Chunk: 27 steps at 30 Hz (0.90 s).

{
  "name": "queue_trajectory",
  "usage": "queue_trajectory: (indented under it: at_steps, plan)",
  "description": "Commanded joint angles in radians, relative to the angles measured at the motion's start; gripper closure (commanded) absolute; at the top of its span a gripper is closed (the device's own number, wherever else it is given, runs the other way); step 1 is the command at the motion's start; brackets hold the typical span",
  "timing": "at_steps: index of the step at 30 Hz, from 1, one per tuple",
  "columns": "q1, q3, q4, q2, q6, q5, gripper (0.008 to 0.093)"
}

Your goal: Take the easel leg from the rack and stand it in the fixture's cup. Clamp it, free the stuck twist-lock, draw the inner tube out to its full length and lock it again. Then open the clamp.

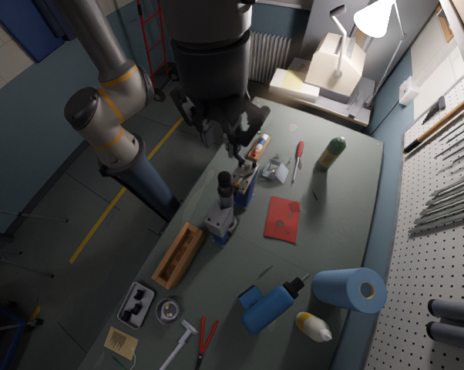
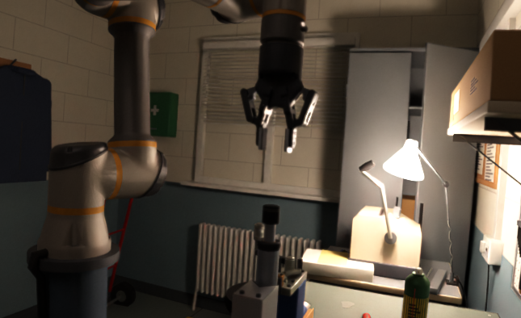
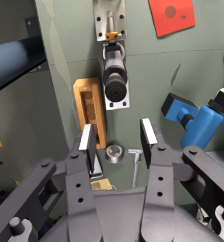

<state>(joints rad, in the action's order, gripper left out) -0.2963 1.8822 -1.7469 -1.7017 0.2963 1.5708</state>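
Observation:
The foot of the easel leg (image 1: 225, 191) is hidden inside the fixture's cup (image 1: 220, 221), where the leg stands upright. Its black top cap (image 3: 115, 89) faces my wrist camera, and the dark twist-lock collar (image 2: 267, 245) sits partway down the grey tube. The clamp (image 1: 245, 179) with an orange piece (image 3: 111, 35) sits right beside the leg. The wooden rack (image 1: 179, 255) lies empty on the bench near the fixture. My gripper (image 2: 274, 141) hangs high above the leg, open and holding nothing.
A blue paper roll (image 1: 348, 289) lies at the bench's right edge, with a blue bottle (image 1: 267, 307) and a white bottle (image 1: 313, 326) beside it. A red cloth (image 1: 282, 219), a green can (image 1: 331, 153) and a screwdriver (image 1: 297, 161) lie farther back. A lamp (image 2: 405, 164) stands behind.

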Motion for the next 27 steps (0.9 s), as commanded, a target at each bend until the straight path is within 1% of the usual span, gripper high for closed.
queue_trajectory:
  at_steps: [1,4,6,22,27]
  plan:
    - [0.0,-0.019,0.017,-0.005,0.0,0.0,0.0534]
    - [0.0,-0.074,0.079,-0.012,0.0,0.0,0.0534]
    - [0.0,-0.093,0.099,-0.014,0.0,0.0,0.0534]
    - [0.001,-0.093,0.102,-0.014,-0.001,0.0,0.0534]
    - [0.015,-0.086,0.104,-0.024,-0.015,0.0,0.0534]
